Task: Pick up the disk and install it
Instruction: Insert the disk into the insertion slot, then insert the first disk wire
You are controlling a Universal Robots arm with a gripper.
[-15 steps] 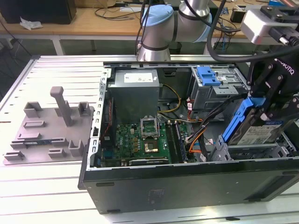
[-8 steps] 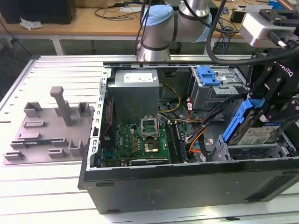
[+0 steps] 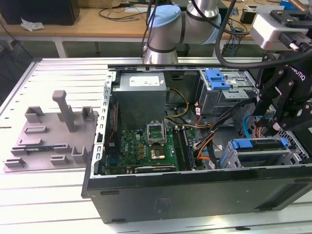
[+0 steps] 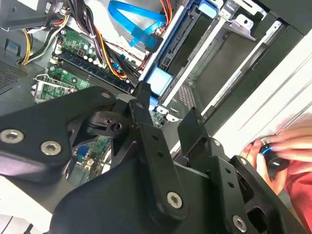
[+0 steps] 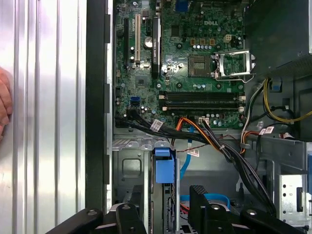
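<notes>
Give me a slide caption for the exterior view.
Open tool hangs over the blue-framed disk in the open computer case.

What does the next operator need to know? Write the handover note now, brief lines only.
Gripper: open, holding nothing, hovering over the drive cage.
Disk: stands on edge in a slot of that cage, inside the open computer case, with the blue carrier end showing.
Done: the disk is in the cage and not gripped.
Left: whether it is fully seated cannot be told from these views.
Note: a person's hand is beside the case.
</notes>
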